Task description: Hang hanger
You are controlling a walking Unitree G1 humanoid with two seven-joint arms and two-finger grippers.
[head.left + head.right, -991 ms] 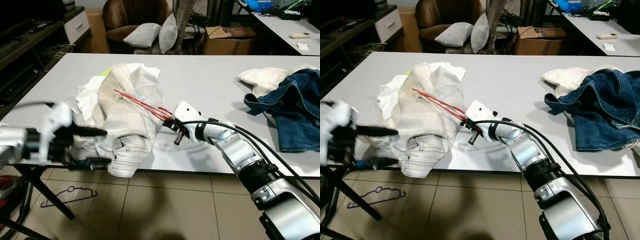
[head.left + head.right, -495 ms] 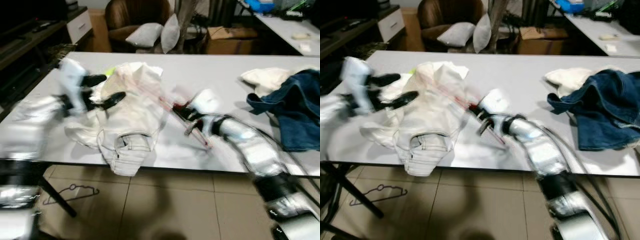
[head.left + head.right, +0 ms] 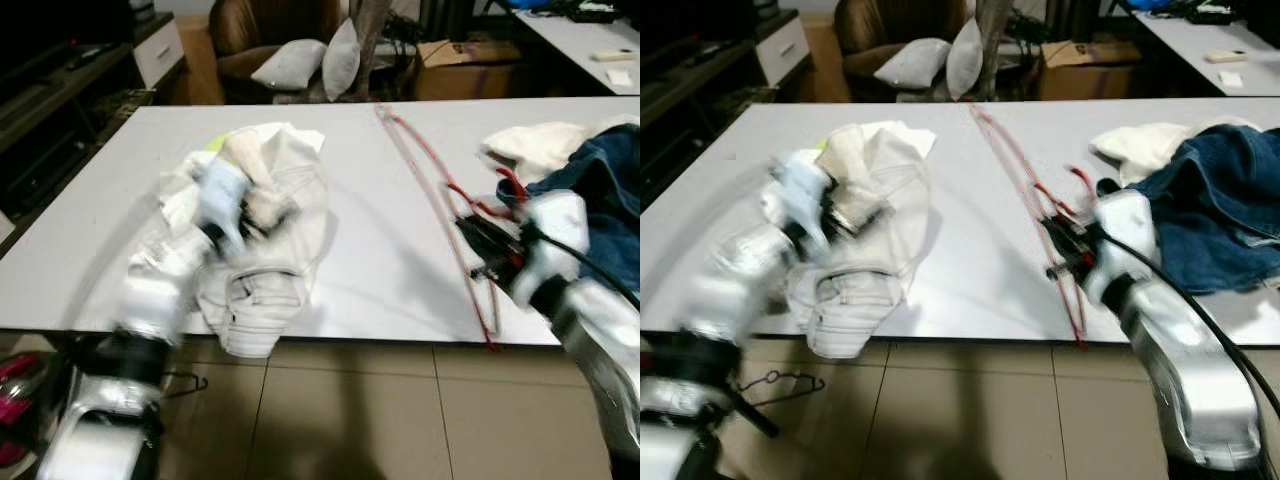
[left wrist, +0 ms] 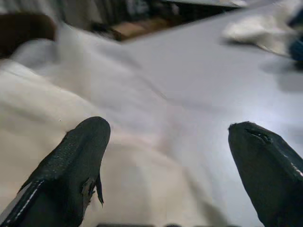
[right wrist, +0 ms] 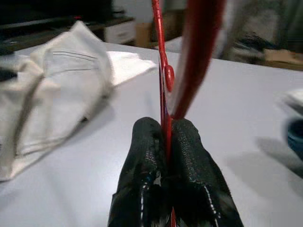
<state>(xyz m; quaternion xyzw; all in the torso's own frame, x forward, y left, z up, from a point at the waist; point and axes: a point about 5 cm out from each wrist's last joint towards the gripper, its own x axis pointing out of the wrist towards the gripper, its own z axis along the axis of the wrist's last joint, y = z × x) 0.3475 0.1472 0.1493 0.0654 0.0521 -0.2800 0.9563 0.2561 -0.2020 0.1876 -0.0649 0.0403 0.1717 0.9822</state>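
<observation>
Hanger [image 3: 440, 190]: red wire, sits right of centre in the left eye frame, running from the upper middle of the white table [image 3: 380, 240] down past its front edge. It is pinched in the right gripper.

Far left, bottom of frame: a dark wire hanger [image 3: 780, 382] lies on the tiled floor [image 3: 350, 410] under the table's front edge.

Left-centre: left gripper [image 4: 168, 156] is over the heap of white garments [image 3: 270, 240], blurred in both eye views. In the left wrist view its two black fingers [image 4: 75, 165] stand wide apart with nothing between them, white cloth directly beneath. A white pair of trousers hangs partly over the table's front edge.

Centre: bare table surface between the white heap and the red hanger.

Right: right gripper [image 5: 165, 142] has its fingers [image 5: 147, 156] clamped flat against each other on the hanger's thin red wire, seen plainly in the right wrist view. In the eye views the gripper [image 3: 490, 245] sits just beside a blue denim garment [image 3: 600, 200], which lies against a small white cloth [image 3: 535, 150] at the right edge.

Top of frame, behind the table: brown armchair with two grey cushions [image 3: 310, 62], and a cardboard box [image 3: 470, 70].
</observation>
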